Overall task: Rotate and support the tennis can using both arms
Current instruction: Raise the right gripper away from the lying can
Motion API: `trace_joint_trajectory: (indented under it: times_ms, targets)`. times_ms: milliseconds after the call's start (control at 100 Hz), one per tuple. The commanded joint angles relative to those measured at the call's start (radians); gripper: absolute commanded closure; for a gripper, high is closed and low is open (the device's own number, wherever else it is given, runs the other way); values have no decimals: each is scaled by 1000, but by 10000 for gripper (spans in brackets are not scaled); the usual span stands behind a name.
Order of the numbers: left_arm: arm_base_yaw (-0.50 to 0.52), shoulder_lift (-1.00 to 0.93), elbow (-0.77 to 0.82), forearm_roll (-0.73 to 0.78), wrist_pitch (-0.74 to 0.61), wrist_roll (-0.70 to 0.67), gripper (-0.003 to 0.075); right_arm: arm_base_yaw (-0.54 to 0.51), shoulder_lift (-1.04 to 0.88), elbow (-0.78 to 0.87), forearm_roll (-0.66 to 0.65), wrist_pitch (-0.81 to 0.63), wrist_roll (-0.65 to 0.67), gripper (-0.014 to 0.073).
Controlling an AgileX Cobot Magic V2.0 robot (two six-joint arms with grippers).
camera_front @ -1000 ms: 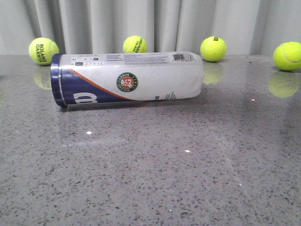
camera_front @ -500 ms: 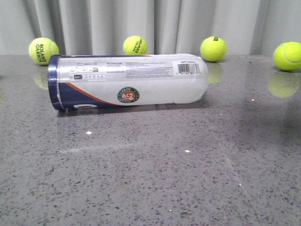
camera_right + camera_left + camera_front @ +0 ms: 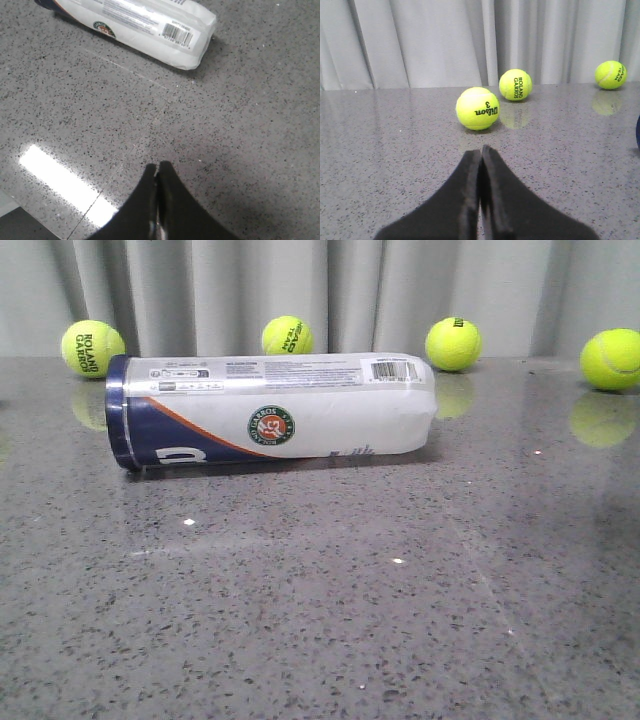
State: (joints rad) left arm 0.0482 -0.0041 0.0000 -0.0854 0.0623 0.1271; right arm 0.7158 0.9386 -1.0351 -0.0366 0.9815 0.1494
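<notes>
The tennis can [image 3: 270,412] lies on its side on the grey stone table, navy band at the left end, round logo facing me, barcode on top near the right end. It also shows in the right wrist view [image 3: 145,25], barcode end nearest. My right gripper [image 3: 158,166] is shut and empty, above bare table well short of the can. My left gripper [image 3: 481,150] is shut and empty, low over the table, pointing at a Wilson tennis ball [image 3: 477,108]. Neither gripper shows in the front view.
Several tennis balls sit along the back of the table by the grey curtain: one far left [image 3: 92,348], one behind the can [image 3: 287,335], one right of centre [image 3: 453,343], one far right [image 3: 611,359]. Three balls show in the left wrist view [image 3: 515,84], [image 3: 610,74].
The can has rolled on the spot: the barcode and text came down toward me, then went partway back up, and the logo and navy band shifted. No gripper touches it.
</notes>
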Motion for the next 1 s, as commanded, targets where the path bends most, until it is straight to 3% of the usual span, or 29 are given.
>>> trace_joint_trajectory:
  times_ms: [0, 480, 730, 990]
  targets:
    - [-1, -32, 44, -3, -76, -9, 740, -6, -79, 49, -18, -130, 3, 652]
    - [-1, -32, 44, -3, -76, -9, 740, -6, -481, 401, -18, -430, 3, 652]
    - [-1, -32, 44, -3, -76, -9, 740, -6, -626, 508, -18, -482, 3, 652]
    - [-1, -32, 16, -17, -73, -9, 740, -6, -642, 528, -18, -497, 3, 652]
